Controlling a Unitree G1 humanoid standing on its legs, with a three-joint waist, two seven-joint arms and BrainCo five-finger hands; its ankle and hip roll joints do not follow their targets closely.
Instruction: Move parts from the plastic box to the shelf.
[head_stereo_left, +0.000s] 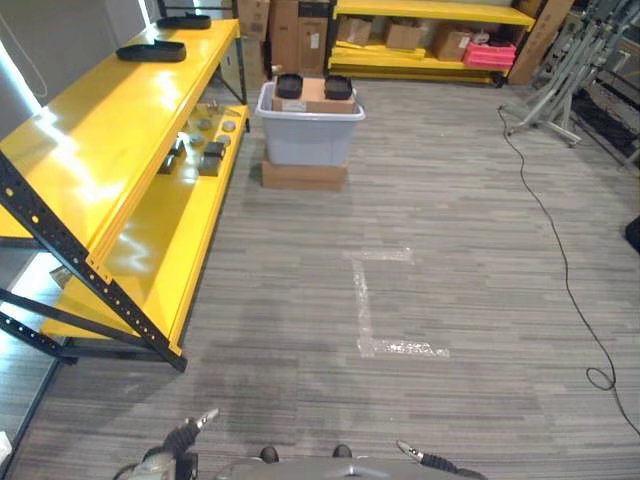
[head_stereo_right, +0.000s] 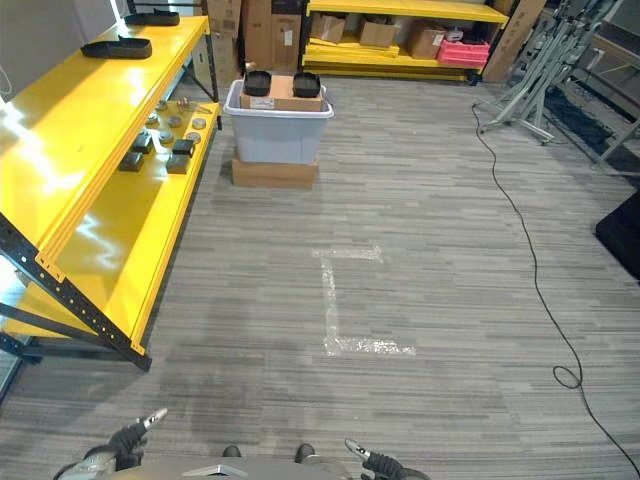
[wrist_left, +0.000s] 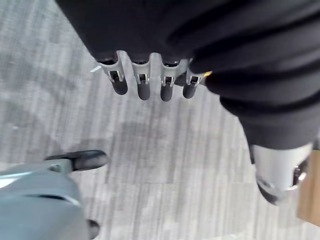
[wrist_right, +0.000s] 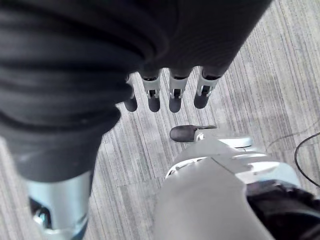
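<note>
Standing on a flat brown cardboard base (head_stereo_left: 304, 175) at the far end of the grey striped carpet floor (head_stereo_left: 420, 300): one translucent grey plastic box (head_stereo_left: 308, 137), just beside the end of the yellow metal shelf unit (head_stereo_left: 110, 160). Two black moulded parts (head_stereo_left: 289, 85) and a brown cardboard piece (head_stereo_left: 318, 96) rest across the box's top rim. Lower shelf board, far end: a cluster of small grey discs and dark blocks (head_stereo_right: 165, 140). Upper shelf board, far end: two flat black trays (head_stereo_left: 152, 51). White tape mark (head_stereo_left: 375, 305) mid-floor. Left hand (wrist_left: 150, 82): low over bare carpet, fingers hanging straight, relaxed, holding nothing. Right hand (wrist_right: 170, 92): likewise low, fingers straight and loose, nothing in it
</note>
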